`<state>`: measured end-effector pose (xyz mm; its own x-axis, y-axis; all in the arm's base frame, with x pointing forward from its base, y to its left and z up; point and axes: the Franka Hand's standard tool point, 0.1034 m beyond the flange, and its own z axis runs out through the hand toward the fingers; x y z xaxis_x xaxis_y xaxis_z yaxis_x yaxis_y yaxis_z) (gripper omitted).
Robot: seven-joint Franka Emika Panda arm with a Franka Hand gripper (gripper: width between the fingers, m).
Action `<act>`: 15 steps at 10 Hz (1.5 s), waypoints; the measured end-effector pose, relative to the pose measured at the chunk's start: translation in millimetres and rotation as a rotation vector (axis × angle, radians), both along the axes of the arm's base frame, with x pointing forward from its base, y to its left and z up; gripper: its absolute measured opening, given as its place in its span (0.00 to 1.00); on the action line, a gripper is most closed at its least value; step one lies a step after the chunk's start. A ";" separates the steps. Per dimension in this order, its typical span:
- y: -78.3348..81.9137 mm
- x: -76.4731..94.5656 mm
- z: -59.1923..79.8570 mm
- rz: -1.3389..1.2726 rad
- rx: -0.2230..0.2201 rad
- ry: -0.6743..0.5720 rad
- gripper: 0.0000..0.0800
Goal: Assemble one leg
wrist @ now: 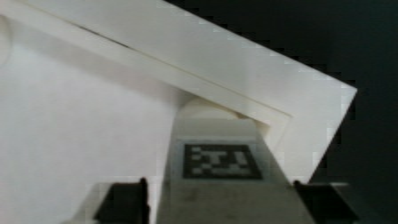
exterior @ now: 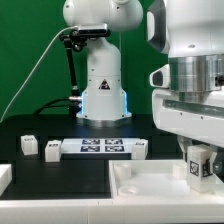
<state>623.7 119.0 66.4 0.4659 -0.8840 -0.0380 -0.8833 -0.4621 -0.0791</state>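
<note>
— What dominates the scene?
— The large white square part, lying on the black table.
— And the gripper?
— Around the leg, tag toward the wrist camera, near the part's corner.

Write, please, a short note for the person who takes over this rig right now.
Claw: around the leg, one finger on each side. I cannot tell whether it grips firmly.
Leg: upright, tag showing, at a corner of the large white square part.
Three small white blocks lie on the table beside the marker board.
Done: the leg is at the corner.
Left: check that it is seated in the part, fasten it, then let go.
</note>
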 end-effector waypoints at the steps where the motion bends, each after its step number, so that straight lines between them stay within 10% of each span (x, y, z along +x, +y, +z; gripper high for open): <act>1: 1.0 0.2 0.5 0.061 -0.003 -0.005 0.70; 13: 4.6 1.0 3.3 1.359 -0.124 -0.051 0.81; 15: 4.7 0.9 3.1 1.355 -0.124 -0.051 0.67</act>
